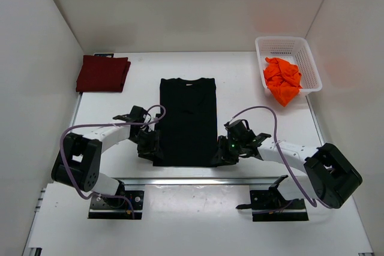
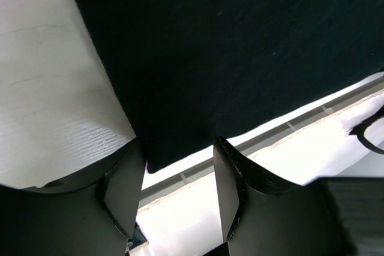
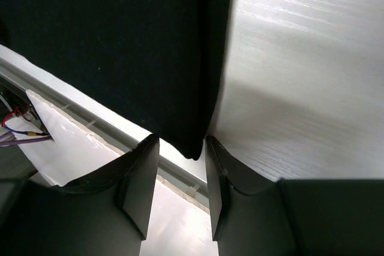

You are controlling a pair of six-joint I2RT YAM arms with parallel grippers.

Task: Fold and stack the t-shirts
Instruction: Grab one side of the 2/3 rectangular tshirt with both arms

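The black shirt lies flat mid-worktop with its sleeves tucked in, and looks ready for the hem-to-collar fold. The left gripper and right gripper each straddle a near hem corner, jaws open and not pinching. Next, both must pinch their corners and carry them evenly toward the collar.

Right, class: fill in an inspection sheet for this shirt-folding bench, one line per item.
Surface: white table, no stains seen.
Job's things: black shirt flat mid-table; red shirt folded, far left; orange shirt crumpled in the basket.
Clutter: the white basket, far right.
Pincers: left pincer and right pincer open, each astride a near corner of the black shirt.
Cables: purple cables loop on both sides.
Surroundings: white walls on three sides.
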